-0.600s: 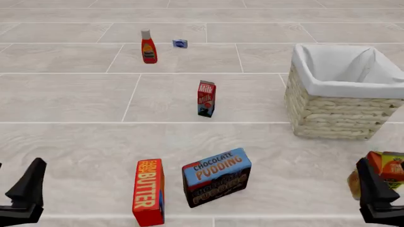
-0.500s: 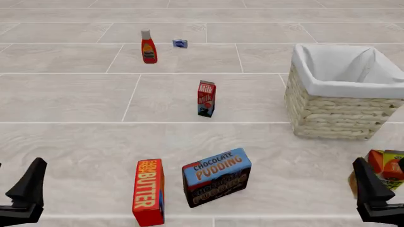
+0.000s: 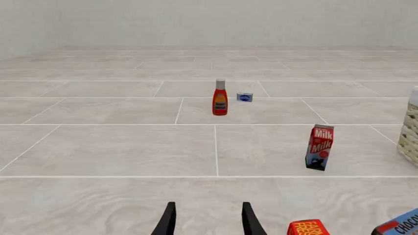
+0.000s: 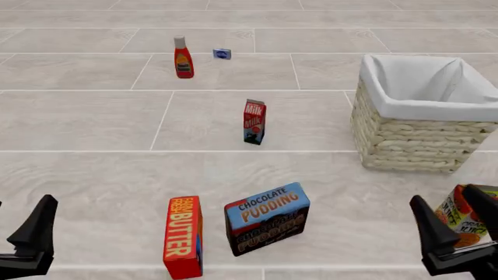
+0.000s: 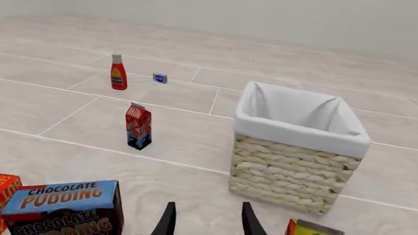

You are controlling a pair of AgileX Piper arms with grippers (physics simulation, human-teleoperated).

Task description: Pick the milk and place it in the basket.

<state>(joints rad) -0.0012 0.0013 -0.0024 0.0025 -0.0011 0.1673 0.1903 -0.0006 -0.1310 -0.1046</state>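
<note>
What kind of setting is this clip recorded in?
Most likely a simulated tabletop test scene rather than a real room: a rendered pale tiled surface, grocery items standing spaced apart, such as the milk and ketchup bottle, and a lined wicker basket.

My right gripper [image 4: 459, 219] partly covers the orange carton [image 4: 465, 217]. The basket [image 4: 420, 137] runs off the front view's edge, and I can't read the small blue packet [image 4: 221, 53].
</note>
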